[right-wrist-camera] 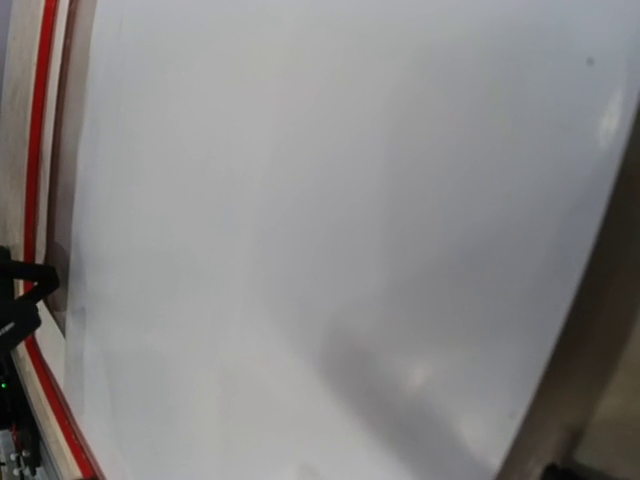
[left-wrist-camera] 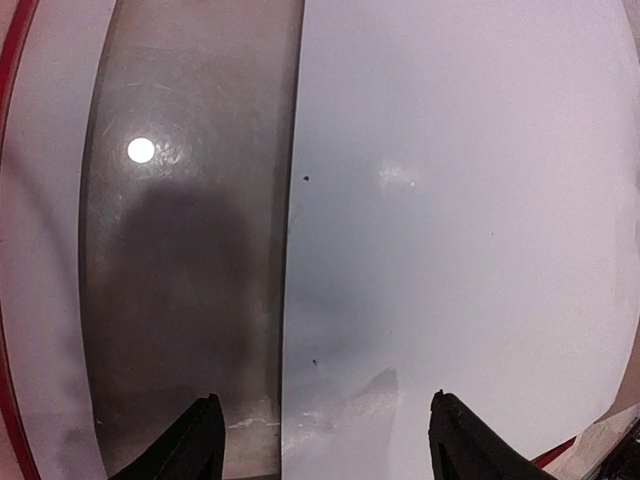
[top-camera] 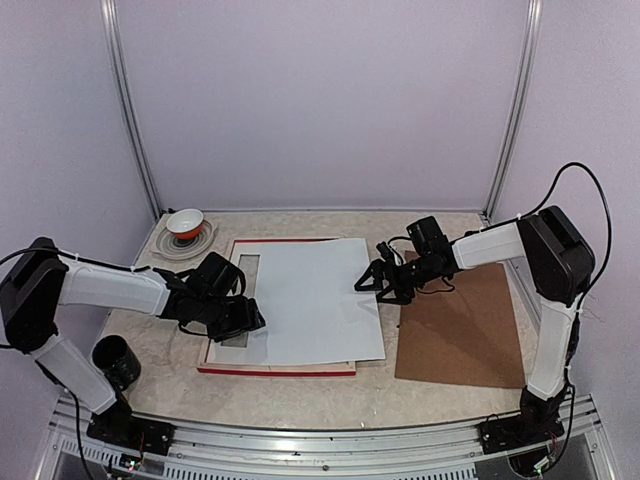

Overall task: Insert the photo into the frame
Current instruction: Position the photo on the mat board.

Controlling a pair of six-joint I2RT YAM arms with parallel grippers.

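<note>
The large rectangular frame (top-camera: 280,370), red-edged with its pale back up, lies flat on the desk (top-camera: 300,395). The large rectangular photo (top-camera: 310,300) rests on it, plain white side up, skewed and overhanging the frame's right side. The left claw (left-wrist-camera: 325,400) is released, spread over the photo's left edge. The right claw (top-camera: 368,282) meets the photo's right edge; it is open. A flat brown backing board (top-camera: 460,320) lies beside it.

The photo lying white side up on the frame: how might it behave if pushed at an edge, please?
Probably light and thin: the photo lies flat across the frame, reaching past its right edge. Its smooth back shows glare in the left wrist view, so it may slide easily. Pushed at one edge, it might buckle rather than move whole.
</note>
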